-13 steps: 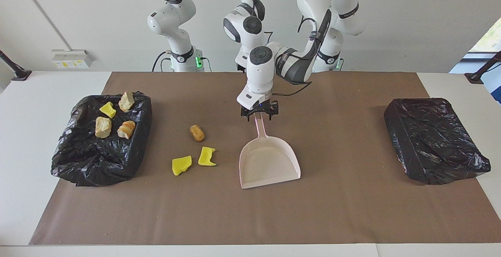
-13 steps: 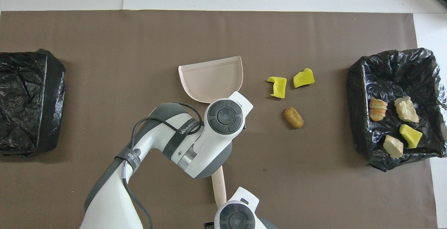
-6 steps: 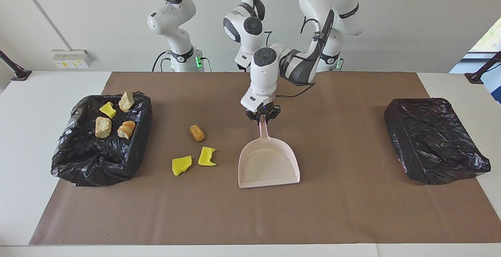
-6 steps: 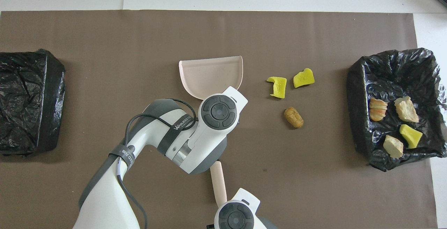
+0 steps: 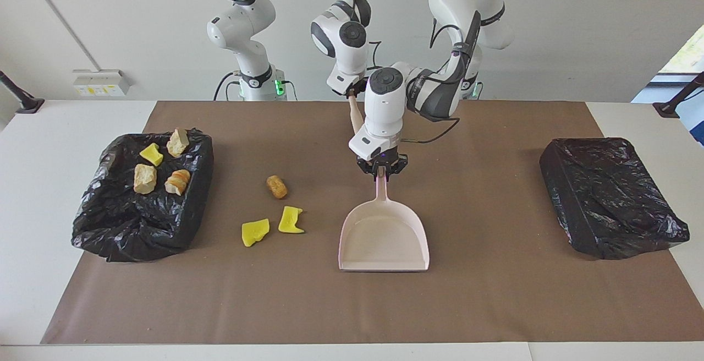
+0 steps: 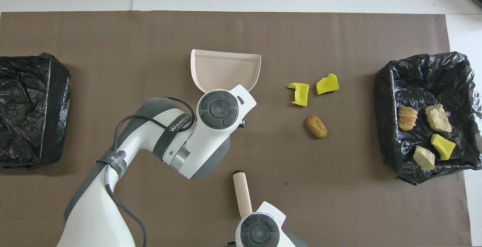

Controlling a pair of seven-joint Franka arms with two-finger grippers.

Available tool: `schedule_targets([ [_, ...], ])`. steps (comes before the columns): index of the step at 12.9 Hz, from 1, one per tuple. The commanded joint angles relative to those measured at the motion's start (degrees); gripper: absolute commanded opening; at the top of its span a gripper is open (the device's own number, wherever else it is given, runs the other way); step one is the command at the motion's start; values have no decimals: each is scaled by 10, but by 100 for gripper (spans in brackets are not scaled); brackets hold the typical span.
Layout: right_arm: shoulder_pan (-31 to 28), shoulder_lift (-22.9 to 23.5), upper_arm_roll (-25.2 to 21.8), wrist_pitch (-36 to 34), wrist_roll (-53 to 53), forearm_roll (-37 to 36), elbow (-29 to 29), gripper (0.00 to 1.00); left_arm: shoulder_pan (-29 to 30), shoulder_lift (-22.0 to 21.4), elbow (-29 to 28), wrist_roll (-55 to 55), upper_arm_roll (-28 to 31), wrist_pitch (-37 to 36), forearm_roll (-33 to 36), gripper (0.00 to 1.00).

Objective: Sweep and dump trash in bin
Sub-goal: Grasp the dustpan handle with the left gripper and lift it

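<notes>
Currently, left claw point(image 5: 381, 172): gripping the pink dustpan point(image 5: 384, 239) by its handle, fingers pressed together on it, over the middle of the table point(image 5: 495, 295).
Dustpan: sitting with its open mouth pointing away from the robots, pan lying low on the brown mat point(image 5: 484, 196); nothing is lying in it.
Right claw point(image 5: 352, 90): closing on the upper end of a beige brush handle point(image 6: 242, 194), held up over the mat's edge nearest the robots; the bristle end is just showing in the overhead view.
Loose trash: a brown cork-like cylinder point(image 5: 276, 186) and two yellow sponge pieces point(image 5: 256, 231) point(image 5: 290, 220) are lying on the mat between the dustpan and the bin at the right arm's end; the cork is resting nearer to the robots than the sponges.
Bin at right arm's end point(image 5: 110, 229): black-bagged, holding one yellow sponge piece point(image 5: 151, 153) and three pale rock-like lumps point(image 5: 145, 178).
Bin at left arm's end point(image 5: 610, 196): black bag lying crumpled over it.
</notes>
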Motion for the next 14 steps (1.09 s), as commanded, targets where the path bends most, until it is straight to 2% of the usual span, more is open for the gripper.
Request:
schedule_targets([
  [1, -20, -31, -2, -47, -20, 5, 4, 0, 2, -15, 0, 149, -3, -22, 8, 0],
  [2, -31, -44, -3, -65, -20, 3, 4, 0, 3, -14, 1, 200, -3, -21, 1, 0],
  [7, -126, -124, -3, -182, -74, -59, 4, 0, 28, -14, -2, 283, -4, -40, -27, 0],
  [9, -164, -153, -3, -217, -78, -91, 4, 0, 35, -16, -4, 363, -3, -52, -27, 0],
  [11, -233, -157, -3, -223, -90, -120, 5, 0, 37, -17, -6, 424, -2, -60, -27, 0],
  [12, -263, -147, -1, -204, -106, -133, 10, 0, 40, -17, -6, 438, -2, -64, -25, 0],
  [14, -290, -120, 0, -175, -125, -162, 33, 0, 48, -15, -2, 535, -2, -60, -20, 0],
])
